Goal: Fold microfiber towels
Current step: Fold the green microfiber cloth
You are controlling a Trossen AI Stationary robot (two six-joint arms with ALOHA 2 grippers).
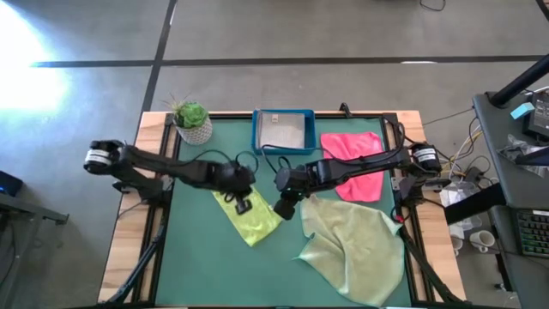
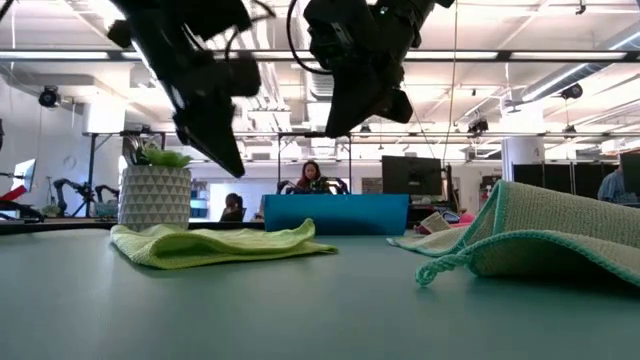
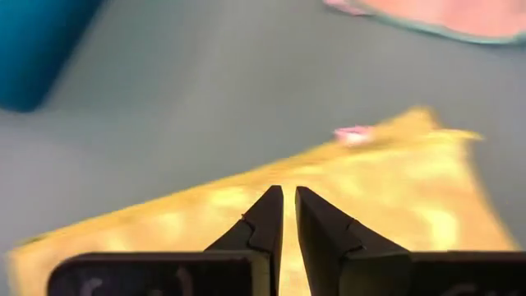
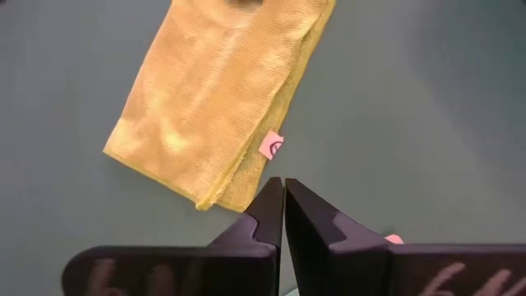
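Observation:
A yellow-green microfiber towel (image 1: 250, 221) lies folded into a narrow strip, flat on the green table mid-centre; it also shows as the yellow-green towel (image 4: 218, 90) and the yellow-green towel (image 3: 394, 197) in the wrist views. My left gripper (image 1: 243, 206) hangs shut just above its far end, holding nothing. My right gripper (image 1: 286, 209) is shut and raised beside the towel's right edge. In the low view, left gripper (image 2: 231, 165) and right gripper (image 2: 338, 128) both stand clear of the cloth. A hot pink towel (image 1: 353, 163) lies far right, and a rumpled pale sage towel (image 1: 356, 249) near right.
A blue tray (image 1: 259, 129) stands at the far edge with a light grey cloth (image 1: 283, 133) in it. A potted plant (image 1: 193, 123) stands at the far left corner. Bare green table (image 1: 206, 266) lies near left.

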